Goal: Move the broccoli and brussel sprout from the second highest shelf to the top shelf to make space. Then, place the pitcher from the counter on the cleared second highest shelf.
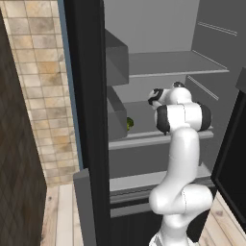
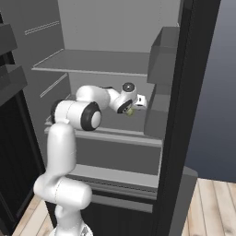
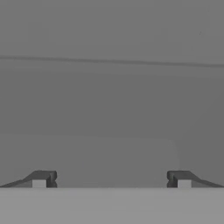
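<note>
**Now reaching into the fridge for the greens**

Right now the two-finger gripper (image 3: 111,179) hangs spread wide, empty, over the flat grey second highest shelf (image 1: 158,139). One small green ball, sprout or broccoli I cannot tell (image 1: 129,123), sits near the door bins. I'd swing across, drop lower, then close.
</note>
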